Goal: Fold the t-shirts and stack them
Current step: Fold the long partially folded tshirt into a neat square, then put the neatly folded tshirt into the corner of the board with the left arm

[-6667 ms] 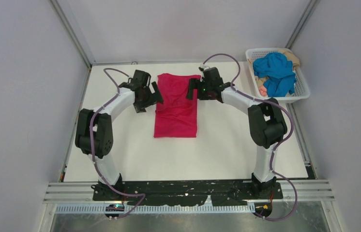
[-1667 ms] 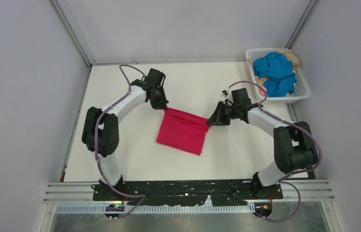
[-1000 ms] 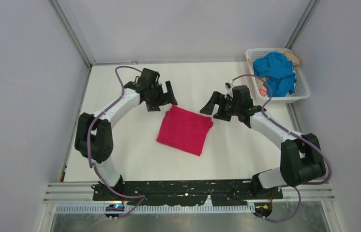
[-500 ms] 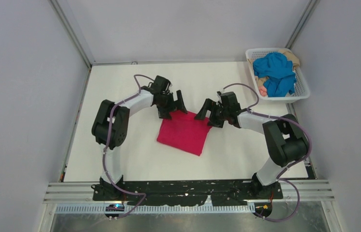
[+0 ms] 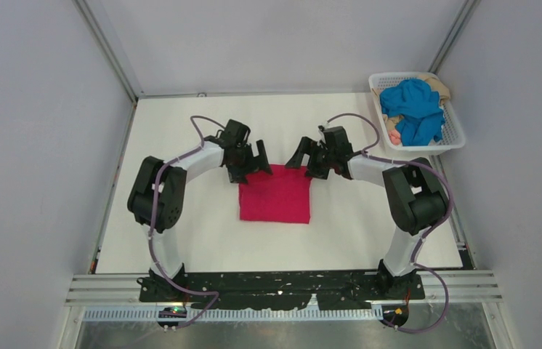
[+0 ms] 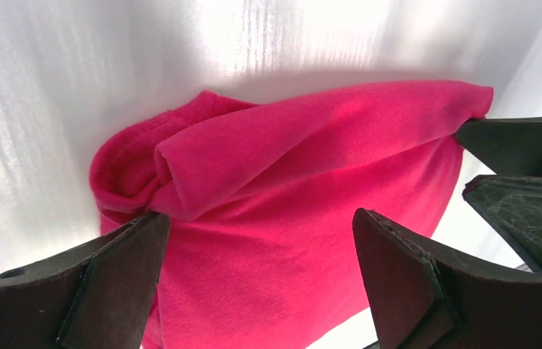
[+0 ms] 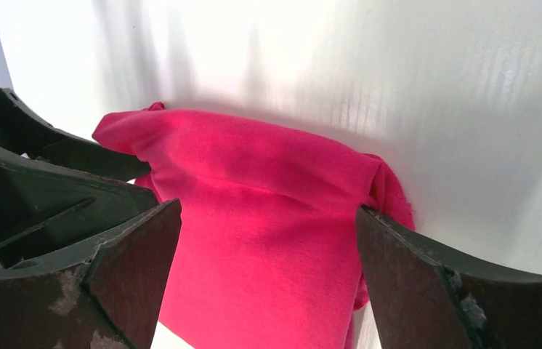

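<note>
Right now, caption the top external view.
Open left tool and right tool flank the folded crimson t-shirt; blue t-shirt waits in basket.

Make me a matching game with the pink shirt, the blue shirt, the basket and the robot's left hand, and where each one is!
Things:
1. crimson-pink t-shirt
2. blue t-shirt
3. basket
4. left hand

Places or states:
A. piled inside the basket
B. folded flat in the middle of the table
C. at the far right corner of the table
D. open, at the far left corner of the crimson-pink t-shirt

Pairs: 1-B, 2-A, 3-C, 4-D.
</note>
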Available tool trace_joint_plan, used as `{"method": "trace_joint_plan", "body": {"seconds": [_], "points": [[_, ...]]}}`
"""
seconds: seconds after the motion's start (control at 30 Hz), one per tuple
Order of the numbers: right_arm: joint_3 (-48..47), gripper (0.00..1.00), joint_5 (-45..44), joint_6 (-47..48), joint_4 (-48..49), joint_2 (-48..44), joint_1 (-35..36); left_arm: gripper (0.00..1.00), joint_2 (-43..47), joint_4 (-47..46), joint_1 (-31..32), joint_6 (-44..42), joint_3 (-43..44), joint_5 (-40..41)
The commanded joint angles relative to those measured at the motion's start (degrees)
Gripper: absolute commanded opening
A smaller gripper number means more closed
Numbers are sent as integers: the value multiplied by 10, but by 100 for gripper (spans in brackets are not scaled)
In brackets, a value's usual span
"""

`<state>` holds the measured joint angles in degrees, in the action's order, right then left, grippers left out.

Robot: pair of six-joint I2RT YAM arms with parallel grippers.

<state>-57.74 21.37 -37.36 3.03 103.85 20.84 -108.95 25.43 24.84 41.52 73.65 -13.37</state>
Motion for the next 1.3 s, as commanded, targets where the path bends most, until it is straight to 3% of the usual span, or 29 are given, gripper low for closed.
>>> {"method": "trace_joint_plan", "body": {"seconds": [0.0, 0.27, 0.4, 0.53, 0.67, 0.73, 0.9, 1.0, 1.13, 1.27], "points": [[-27, 95, -59, 29, -47, -47, -3, 100, 52, 34, -5, -26, 17, 55], [59, 95, -197, 24, -105, -227, -3, 98, 140, 23, -4, -18, -106, 81], [117, 95, -197, 17, -103, -273, -3, 86, 131, 3, -4, -11, -138, 59], [141, 95, -200, 18, -119, -302, -3, 80, 116, -9, -3, -9, -148, 43], [154, 95, -211, 18, -124, -323, -3, 64, 97, -28, -2, -4, -153, 26], [156, 95, -212, 19, -128, -329, -3, 52, 86, -33, 1, -2, -147, 21], [157, 95, -238, 25, -137, -337, -3, 32, 52, -33, 11, -1, -118, 26], [160, 95, -246, 28, -136, -344, -4, 1, 33, -2, 10, -8, -88, 63], [158, 95, -254, 38, -136, -357, -4, 0, 17, 51, -7, -27, -8, 143], [159, 95, -261, 44, -137, -375, -7, 0, -4, 87, -48, -54, 79, 169]]}}
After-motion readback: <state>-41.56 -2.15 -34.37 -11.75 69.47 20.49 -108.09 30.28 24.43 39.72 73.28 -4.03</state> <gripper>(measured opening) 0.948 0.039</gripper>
